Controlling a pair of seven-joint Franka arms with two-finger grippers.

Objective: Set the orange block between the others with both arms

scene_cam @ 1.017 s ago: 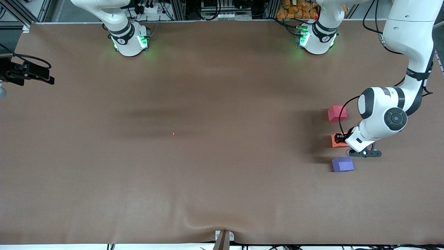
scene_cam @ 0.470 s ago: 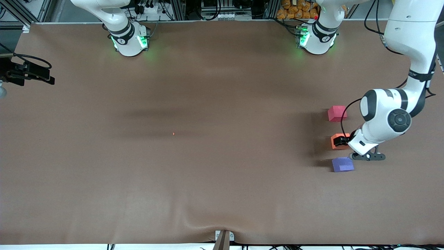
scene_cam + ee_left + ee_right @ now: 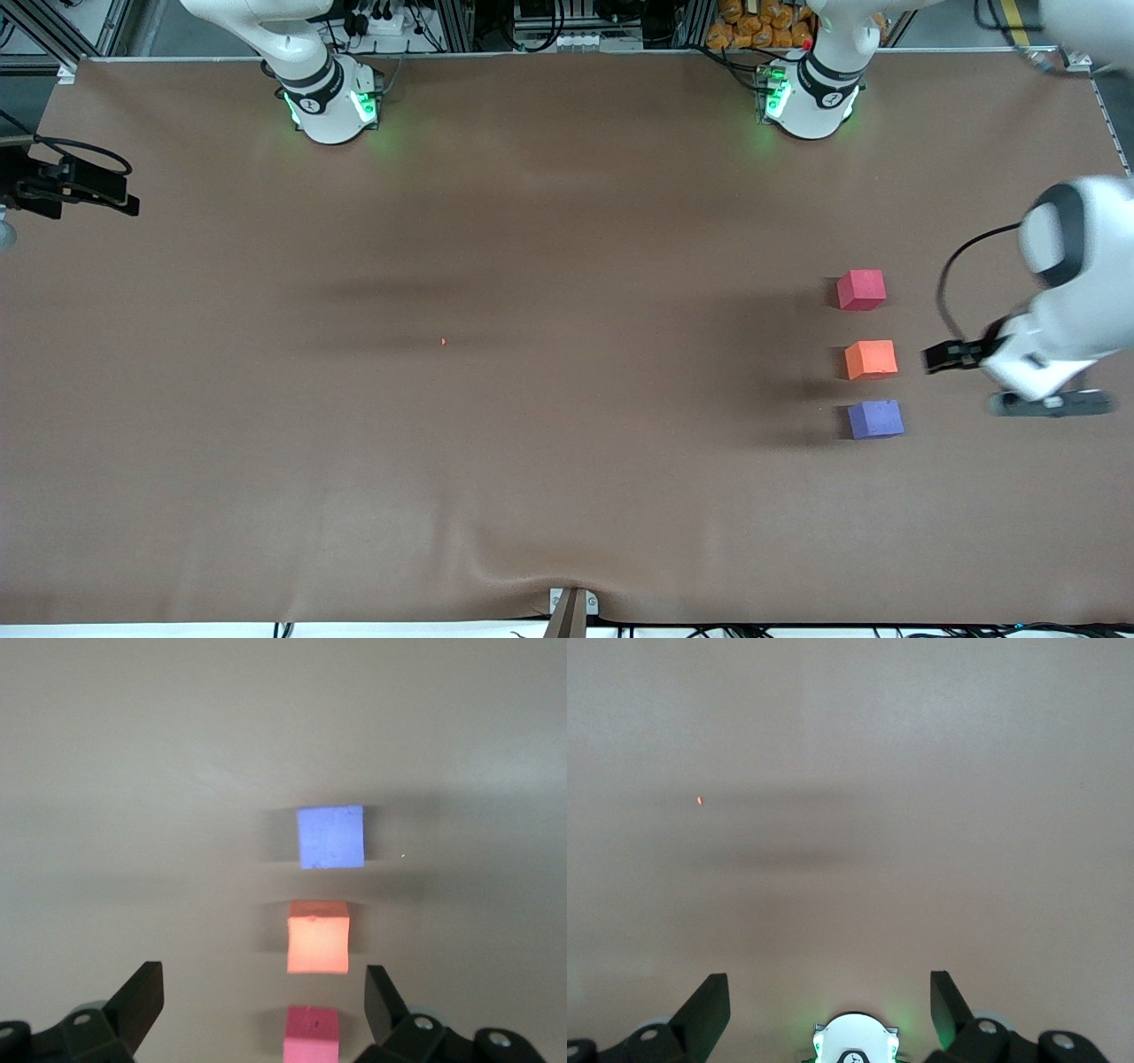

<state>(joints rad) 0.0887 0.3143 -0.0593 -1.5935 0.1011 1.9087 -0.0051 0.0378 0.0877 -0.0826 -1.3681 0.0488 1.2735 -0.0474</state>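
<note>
the small bright orange matte foam-like cube [image 3: 871, 359] sits on the brown table cover [image 3: 532, 443] in line between the pinkish-red matte cube [image 3: 861, 290] and the purple-blue matte cube [image 3: 875, 419], apart from both, so the placing looks done. the left gripper [image 3: 941, 356] hangs empty with jaws spread, over the table just beside the orange cube toward the left arm's end. the right gripper [image 3: 830, 1014] waits wide open and empty over bare table near its own base. what seems left is clearing the left arm away.
</note>
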